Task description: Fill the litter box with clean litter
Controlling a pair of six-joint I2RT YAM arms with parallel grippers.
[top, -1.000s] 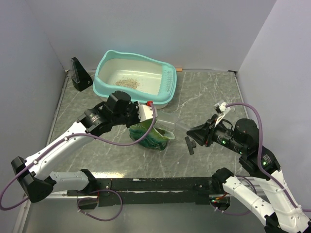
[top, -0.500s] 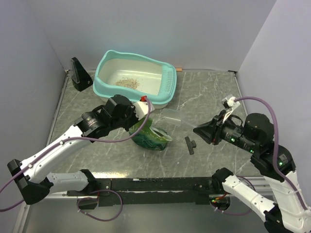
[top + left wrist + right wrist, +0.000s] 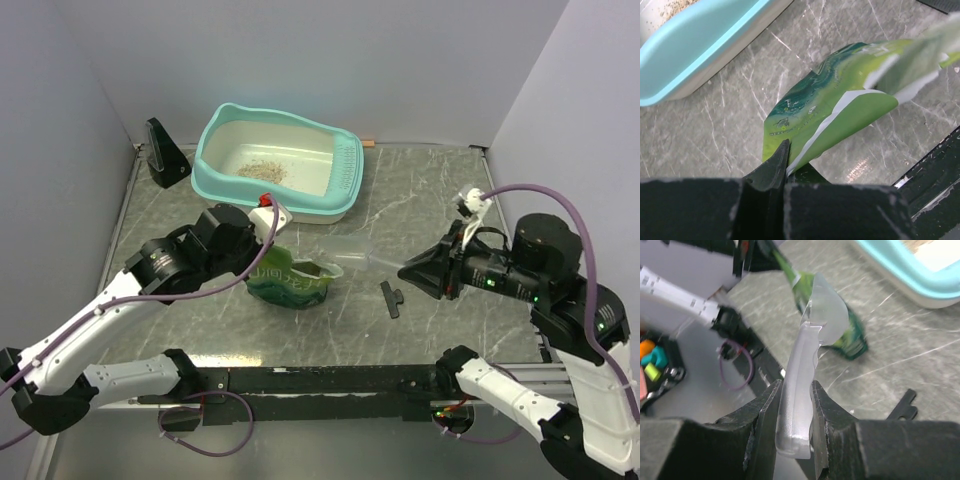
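Centre frame, the left gripper (image 3: 784, 150) pinches the edge of a green pouch (image 3: 825, 107); at right, the right gripper (image 3: 792, 390) clamps a translucent scoop (image 3: 826, 310) by its handle. The litter box (image 3: 213, 165), upper centre, holds a little clean litter (image 3: 262, 170). That thin pinch may slip, tipping the pouch.

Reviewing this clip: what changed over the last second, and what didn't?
The left claw, still pinching the green pouch, drew back toward the robot's left, pulling the pouch leftward. The right claw backed off slightly rightward, still clamping the scoop. Nothing grabbed or released. The litter box, its litter and the black clip stayed put.
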